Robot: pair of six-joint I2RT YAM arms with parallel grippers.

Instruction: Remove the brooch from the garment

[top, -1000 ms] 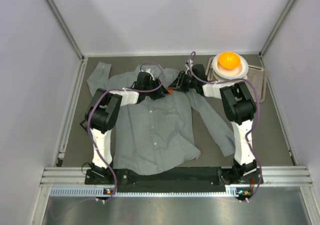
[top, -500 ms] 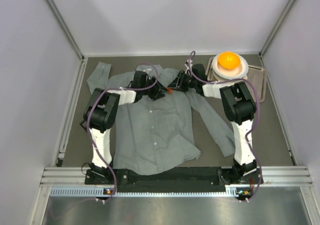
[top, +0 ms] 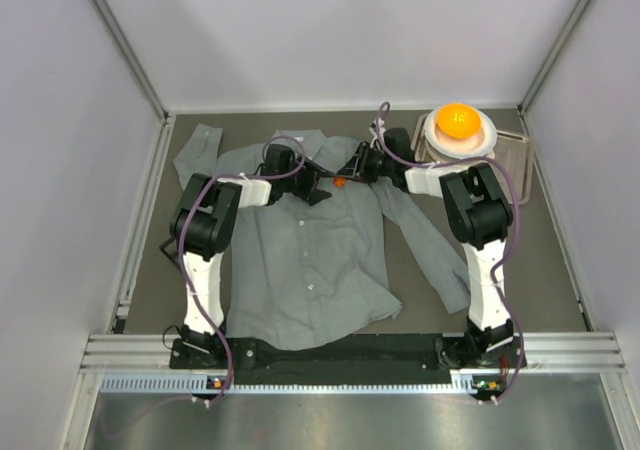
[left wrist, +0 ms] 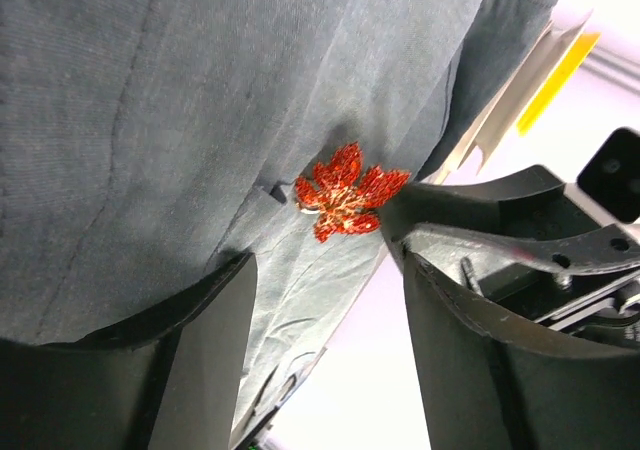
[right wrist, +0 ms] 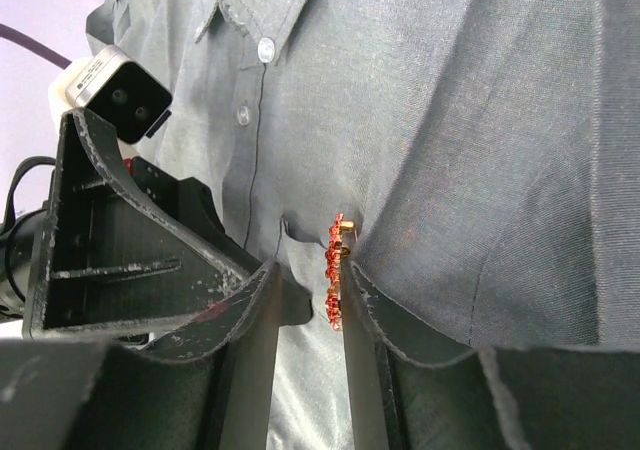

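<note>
The garment [top: 310, 250], a grey button-up shirt, lies flat on the dark table. The brooch [top: 340, 182], a small orange-red leaf, sits on the shirt's chest just below the collar. My left gripper [top: 321, 186] is just left of it, open, its jaws wide apart over a fold of cloth, with the brooch [left wrist: 345, 192] just beyond the fingertips. My right gripper [top: 348, 176] comes in from the right, open and straddling the brooch [right wrist: 335, 270]. The brooch stands edge-on against the inner face of one finger [right wrist: 365, 300]. A gap separates it from the other finger [right wrist: 250, 310].
A round orange ball [top: 458, 122] rests on a white bowl [top: 485, 135] in a clear tray [top: 520, 165] at the back right. White walls close in the table on three sides. The shirt's right sleeve [top: 430, 245] runs toward the right arm's base.
The left gripper's jaws have spread wider and its wrist has shifted slightly left, exposing more of the brooch. The right gripper's jaws have narrowed a little.
</note>
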